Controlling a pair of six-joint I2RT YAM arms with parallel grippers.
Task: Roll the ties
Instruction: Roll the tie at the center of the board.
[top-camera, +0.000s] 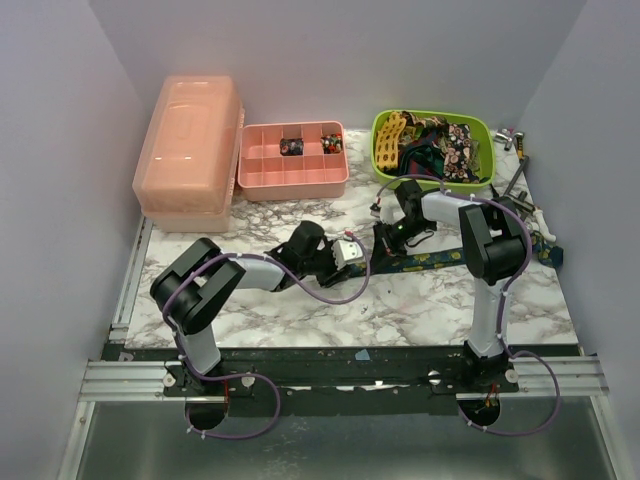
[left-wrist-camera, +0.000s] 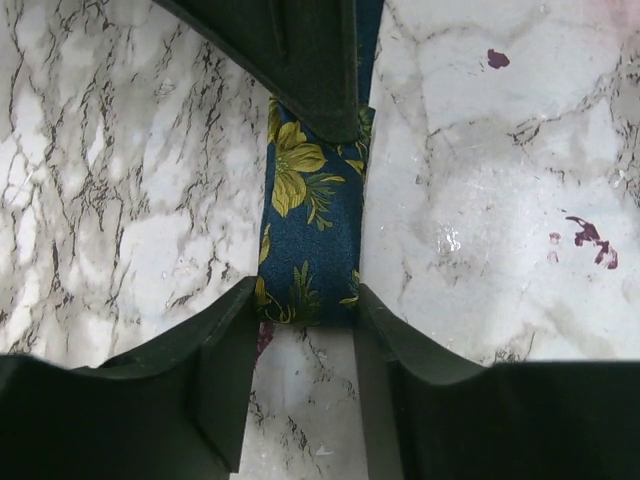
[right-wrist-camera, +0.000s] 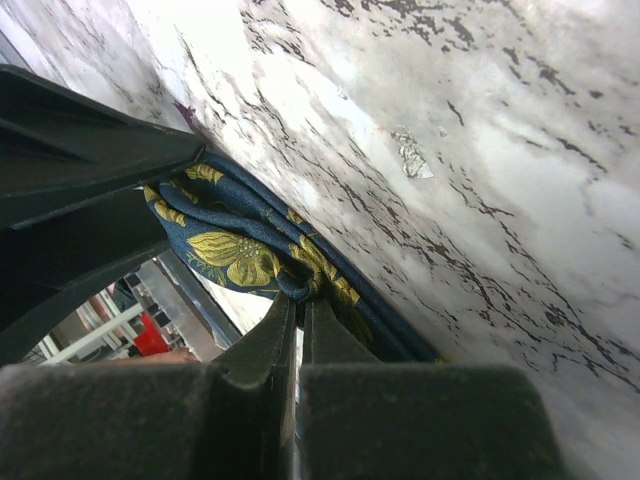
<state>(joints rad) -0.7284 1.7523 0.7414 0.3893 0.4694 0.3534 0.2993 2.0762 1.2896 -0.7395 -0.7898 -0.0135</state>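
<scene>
navy tie (top-camera: 455, 259): flat on marble table (top-camera: 420, 310), in front of green bin (top-camera: 432, 148) | right gripper (right-wrist-camera: 298, 300): fingers pinched together on tie's fabric | left gripper (left-wrist-camera: 305, 300): fingers apart, straddling tie's end | more ties (top-camera: 440, 140): in bin

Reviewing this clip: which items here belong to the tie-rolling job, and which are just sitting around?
Job items:
navy floral tie, pinched by the right gripper
left gripper straddling the tie
green bin of ties

Lying about:
pink compartment tray
pink lidded box
tools at the table's right edge
</scene>
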